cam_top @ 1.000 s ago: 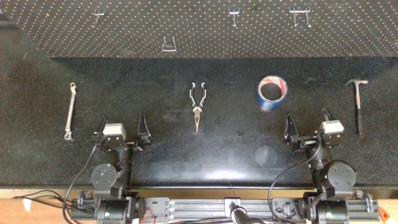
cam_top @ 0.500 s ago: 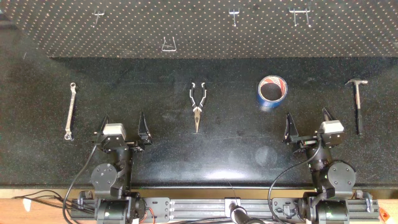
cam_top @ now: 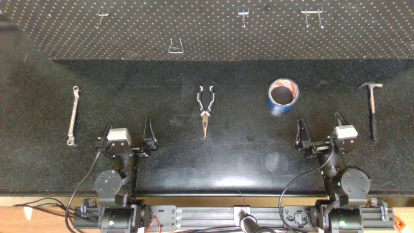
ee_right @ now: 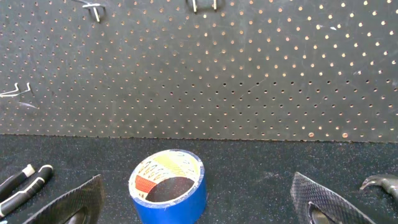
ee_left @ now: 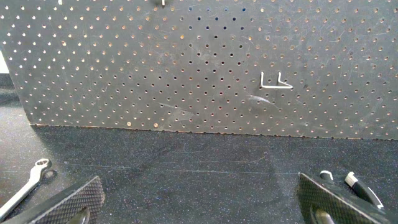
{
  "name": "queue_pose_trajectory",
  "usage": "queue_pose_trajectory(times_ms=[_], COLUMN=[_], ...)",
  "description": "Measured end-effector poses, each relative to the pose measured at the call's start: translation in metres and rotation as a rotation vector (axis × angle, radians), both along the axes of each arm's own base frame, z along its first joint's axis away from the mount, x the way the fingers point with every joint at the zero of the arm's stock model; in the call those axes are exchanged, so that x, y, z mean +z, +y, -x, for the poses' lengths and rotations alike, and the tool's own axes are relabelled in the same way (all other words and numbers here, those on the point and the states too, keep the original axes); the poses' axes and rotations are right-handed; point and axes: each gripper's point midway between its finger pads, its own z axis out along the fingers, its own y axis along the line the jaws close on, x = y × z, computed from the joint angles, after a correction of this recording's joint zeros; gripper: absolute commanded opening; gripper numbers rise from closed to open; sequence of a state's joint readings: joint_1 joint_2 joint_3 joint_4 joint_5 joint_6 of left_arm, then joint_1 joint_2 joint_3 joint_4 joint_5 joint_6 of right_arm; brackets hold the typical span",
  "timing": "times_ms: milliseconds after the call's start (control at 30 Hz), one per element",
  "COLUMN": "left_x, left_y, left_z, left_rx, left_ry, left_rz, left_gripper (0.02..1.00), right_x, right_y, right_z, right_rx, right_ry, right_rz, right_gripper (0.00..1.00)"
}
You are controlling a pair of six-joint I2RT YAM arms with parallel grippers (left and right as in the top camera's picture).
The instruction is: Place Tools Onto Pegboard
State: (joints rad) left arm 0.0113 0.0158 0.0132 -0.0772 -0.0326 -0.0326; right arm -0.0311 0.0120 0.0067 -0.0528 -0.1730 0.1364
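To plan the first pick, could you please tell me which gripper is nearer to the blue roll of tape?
Right. The right gripper sits just short of the blue roll of tape; the left gripper is far to its left, beyond the silver pliers.

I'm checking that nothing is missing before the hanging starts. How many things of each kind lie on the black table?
wrench: 1
pliers: 1
tape roll: 1
hammer: 1
Total: 4
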Motion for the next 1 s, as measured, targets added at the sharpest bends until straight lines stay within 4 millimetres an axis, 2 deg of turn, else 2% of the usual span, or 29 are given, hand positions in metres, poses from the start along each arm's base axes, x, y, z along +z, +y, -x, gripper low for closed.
queue_pose_trajectory(times_ms=[633, 800, 900, 1000], left_x=[0.000, -0.001, -0.025, -0.010], left_y=[0.000, -0.007, -0.012, -0.005], left_z=[0.000, -0.001, -0.007, -0.013], left_rx=[0.000, -0.037, -0.081, -0.073], left_ry=[0.000, 0.005, 0.187, 0.368], left_rz=[0.000, 0.002, -0.059, -0.084], left_gripper=[0.996, 0.993, 0.993, 0.993], right_x=[0.000, 0.000, 0.000, 0.000], right_y=[0.000, 0.000, 0.000, 0.000], right_z=[0.000, 0.000, 0.000, 0.000], right_rx=[0.000, 0.000, 0.000, 0.000], right_ry=[0.000, 0.000, 0.000, -0.001], right_rz=[0.000, 0.000, 0.000, 0.000], right_gripper=[0.976, 0.974, 0.976, 0.976])
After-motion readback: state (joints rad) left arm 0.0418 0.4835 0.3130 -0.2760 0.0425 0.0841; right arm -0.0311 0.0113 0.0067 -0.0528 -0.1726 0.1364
